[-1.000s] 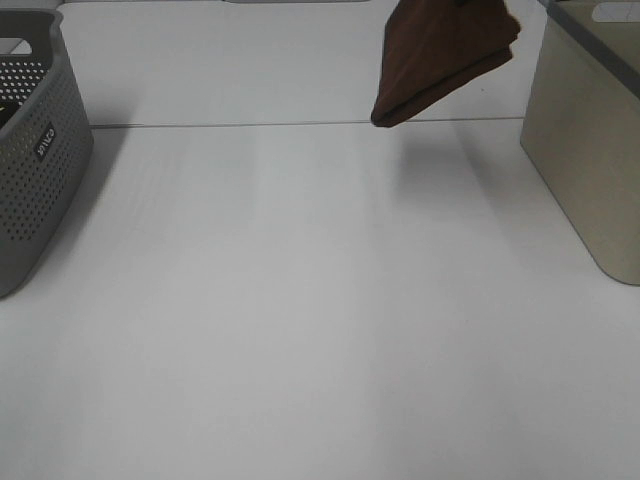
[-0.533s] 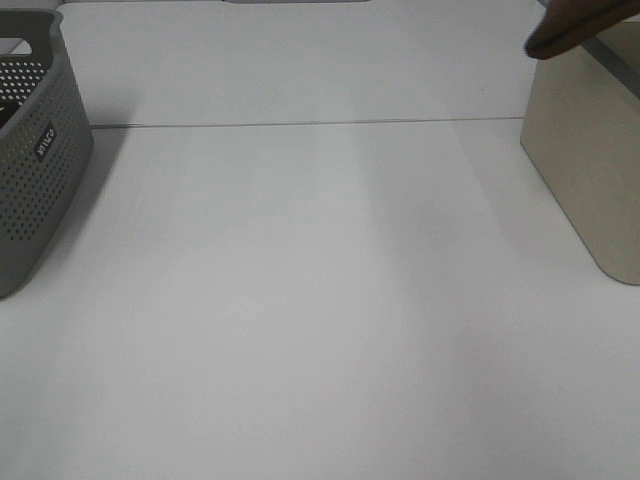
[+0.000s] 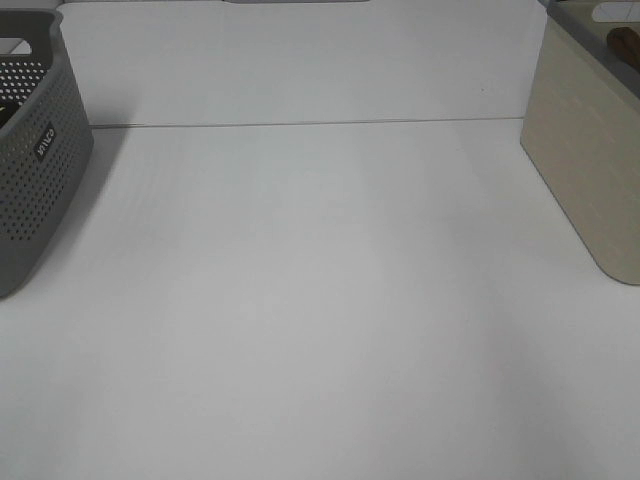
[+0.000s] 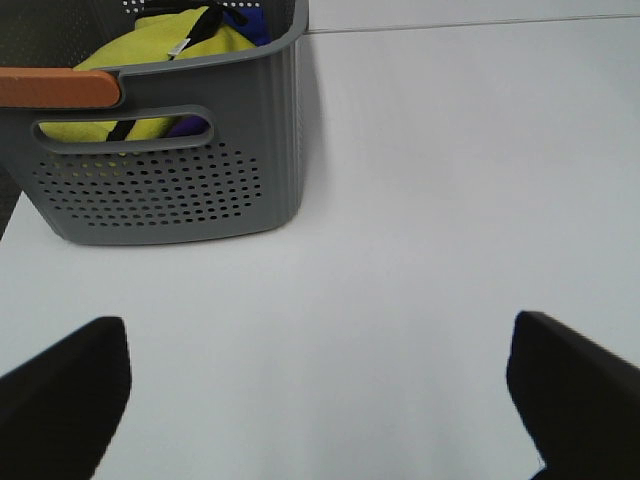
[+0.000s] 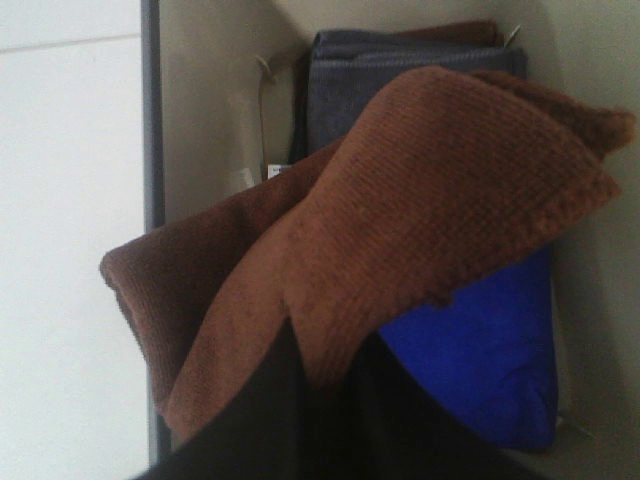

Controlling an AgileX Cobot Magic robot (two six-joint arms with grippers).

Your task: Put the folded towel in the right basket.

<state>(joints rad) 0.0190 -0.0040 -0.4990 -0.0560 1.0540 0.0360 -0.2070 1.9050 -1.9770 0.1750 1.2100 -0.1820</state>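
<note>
The folded brown towel [image 5: 400, 210] hangs from my right gripper [image 5: 322, 372], which is shut on its lower edge. In the right wrist view it hangs over the inside of the beige right basket [image 5: 205, 120]. A grey towel [image 5: 400, 65] and a blue towel [image 5: 480, 340] lie in that basket. In the exterior view only a brown tip of the towel [image 3: 626, 44] shows, above the right basket [image 3: 585, 150]; neither gripper shows there. My left gripper [image 4: 320, 395] is open and empty above the table, near the grey basket [image 4: 180, 190].
The grey perforated basket [image 3: 35, 150] stands at the table's left edge and holds yellow [image 4: 150, 50] and blue cloth. An orange bar [image 4: 60, 88] lies on its rim. White tabletop [image 3: 320, 300] lies between the two baskets.
The brown towel has moved right, from above the back middle of the table to over the right basket. It has nearly left the exterior view. The left side is unchanged.
</note>
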